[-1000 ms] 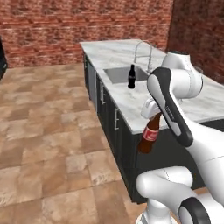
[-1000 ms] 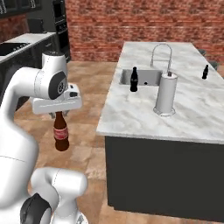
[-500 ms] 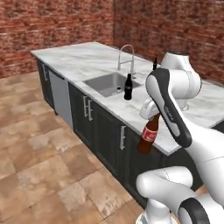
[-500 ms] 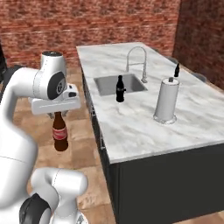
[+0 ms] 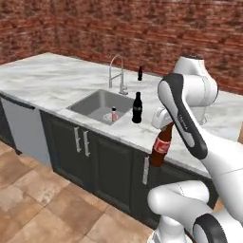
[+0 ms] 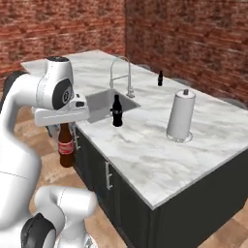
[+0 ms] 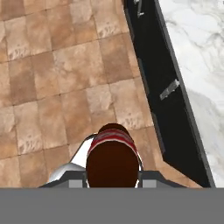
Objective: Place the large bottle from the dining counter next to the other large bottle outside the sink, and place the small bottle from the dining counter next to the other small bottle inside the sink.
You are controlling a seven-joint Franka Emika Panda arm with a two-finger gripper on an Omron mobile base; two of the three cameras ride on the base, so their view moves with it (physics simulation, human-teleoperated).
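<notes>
Jaws closed on the neck of the large bottle [image 5: 160, 146], hanging upright off the table [image 6: 160, 145] edge, above floor. Left base view shows the other small bottle [image 5: 114, 114] in the sink [image 5: 90, 102]; the right doesn't. Other large bottle [image 6: 116, 111] stands beside the sink. Base has driven since earlier: sink now closer.

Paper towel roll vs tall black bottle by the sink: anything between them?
Nothing: in the right base view only bare marble counter lies between the paper towel roll and the tall black bottle.
</notes>
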